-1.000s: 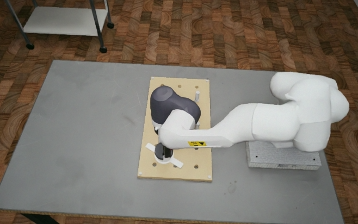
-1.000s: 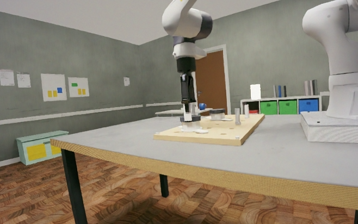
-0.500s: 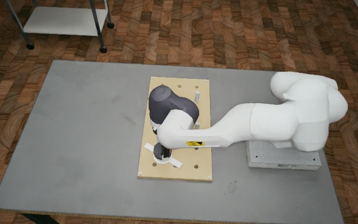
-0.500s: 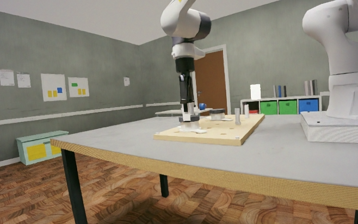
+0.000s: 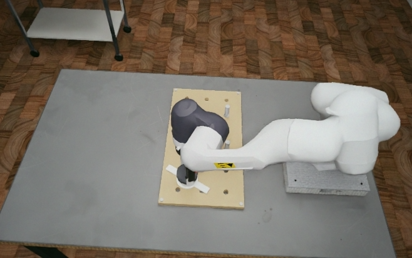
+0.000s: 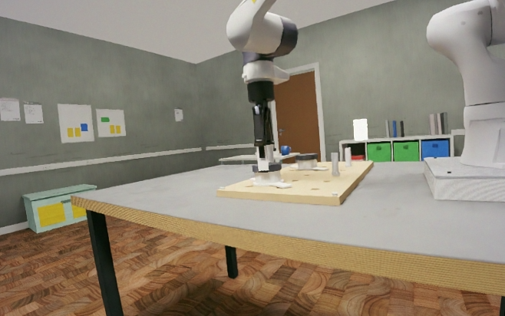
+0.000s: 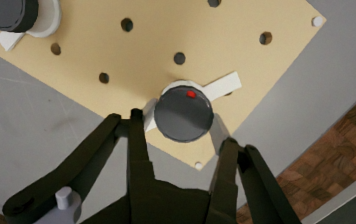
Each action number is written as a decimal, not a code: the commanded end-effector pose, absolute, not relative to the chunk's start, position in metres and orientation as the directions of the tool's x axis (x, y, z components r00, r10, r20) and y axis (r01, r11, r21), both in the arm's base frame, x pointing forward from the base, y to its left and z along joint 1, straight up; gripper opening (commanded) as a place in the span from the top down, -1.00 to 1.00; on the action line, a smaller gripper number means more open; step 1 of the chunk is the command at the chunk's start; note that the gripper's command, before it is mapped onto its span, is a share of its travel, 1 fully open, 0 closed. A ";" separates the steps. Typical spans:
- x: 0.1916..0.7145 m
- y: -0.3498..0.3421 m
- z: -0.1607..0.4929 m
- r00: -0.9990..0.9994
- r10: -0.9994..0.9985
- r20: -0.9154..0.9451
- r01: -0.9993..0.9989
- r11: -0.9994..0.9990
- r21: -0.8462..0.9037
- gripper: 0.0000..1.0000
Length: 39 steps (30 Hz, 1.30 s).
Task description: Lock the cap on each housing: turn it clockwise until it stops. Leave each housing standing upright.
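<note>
Two white housings with dark grey caps stand upright on a tan pegboard. In the wrist view my gripper (image 7: 183, 114) is shut on the near housing's cap (image 7: 182, 114), one finger on each side; the cap carries a red dot (image 7: 190, 93). The near housing (image 5: 185, 185) has a flat white base tab and sits near the board's front left. In the side view my gripper (image 6: 265, 162) comes straight down onto this cap (image 6: 269, 167). The second housing (image 6: 306, 161) stands farther back, and its cap shows at the wrist view's top left (image 7: 17, 14).
Two short grey pegs (image 5: 226, 110) (image 5: 227, 144) stand on the board's right side, beside my arm. Several holes dot the board. My arm's base block (image 5: 325, 181) sits on the table to the right. A wheeled cart (image 5: 72, 23) stands on the floor behind.
</note>
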State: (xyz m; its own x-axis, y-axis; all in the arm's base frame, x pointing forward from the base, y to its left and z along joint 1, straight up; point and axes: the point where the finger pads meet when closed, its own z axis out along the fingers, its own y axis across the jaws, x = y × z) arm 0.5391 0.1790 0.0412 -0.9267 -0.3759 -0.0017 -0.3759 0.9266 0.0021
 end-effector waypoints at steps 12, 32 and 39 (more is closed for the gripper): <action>0.539 0.177 0.040 -0.924 -0.382 0.000 -0.382 0.924 0.000 0.80; 0.540 0.170 0.040 -0.924 -0.382 0.000 -0.382 0.924 0.000 0.80; 0.540 0.167 0.040 -0.924 -0.382 0.000 -0.382 0.924 0.000 0.80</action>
